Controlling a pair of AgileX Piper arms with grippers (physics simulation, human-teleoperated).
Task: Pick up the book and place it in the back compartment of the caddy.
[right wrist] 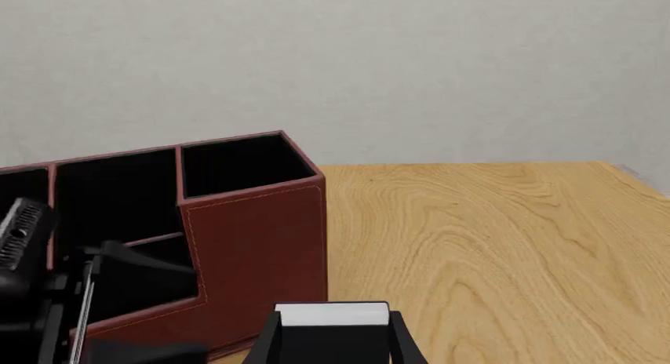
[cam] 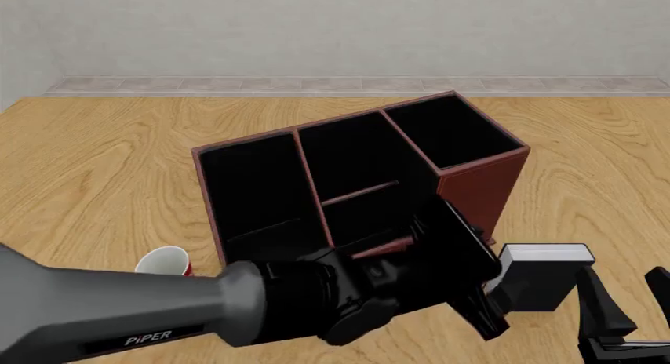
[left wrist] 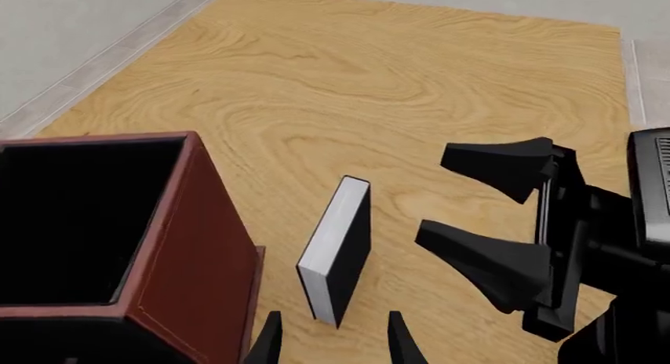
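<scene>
The black book stands upright on the table just right of the reddish-brown caddy, white page edges up. In the left wrist view the book has its near corner between my left gripper's open fingertips, beside the caddy. My right gripper is open, its fingers pointing at the book's cover from a short gap away. In the right wrist view the book sits straight ahead of the right gripper. The small low-walled front compartment is partly hidden by my left arm.
A red-and-white mug sits left of the caddy, near my left arm. The caddy's tall cells are dark inside. Bare wood table stretches right of the caddy to a grey wall behind.
</scene>
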